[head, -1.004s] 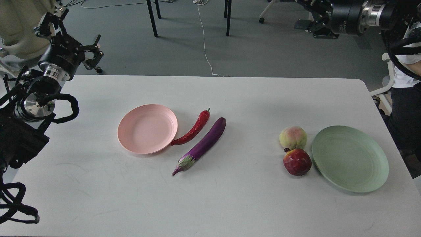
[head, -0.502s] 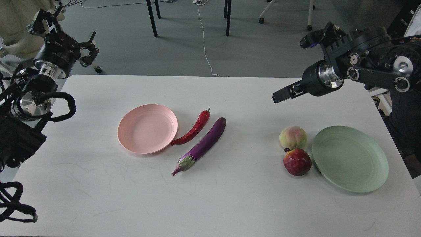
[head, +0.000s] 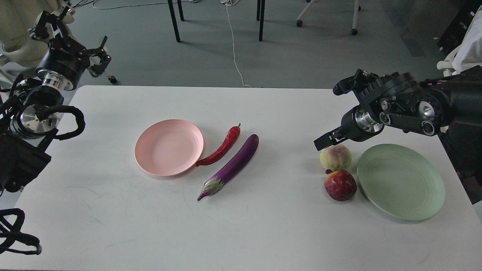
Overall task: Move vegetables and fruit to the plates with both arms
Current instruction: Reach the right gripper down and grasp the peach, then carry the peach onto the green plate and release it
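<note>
The pale pink plate [head: 169,147] lies left of centre on the white table [head: 263,229]. The red chili pepper [head: 222,146] touches its right rim, and the purple eggplant [head: 231,165] lies just right of the chili. The peach [head: 335,158] and the pomegranate [head: 340,185] sit one behind the other, the peach farther back, just left of the pale green plate [head: 400,181]. My right gripper [head: 336,113] is open and empty, its lower finger [head: 325,139] just above and behind the peach. My left gripper [head: 71,41] is open and empty, beyond the table's far left corner.
Chair and table legs [head: 174,20] and a white cable [head: 234,49] are on the grey floor beyond the far edge. A person in white [head: 467,52] sits at the right edge. Black cable loops [head: 15,237] hang at the near left.
My right arm has swung down from the top right corner and its open gripper now hovers just over the peach. My left gripper has drifted slightly up and left. Nothing on the table has moved.
</note>
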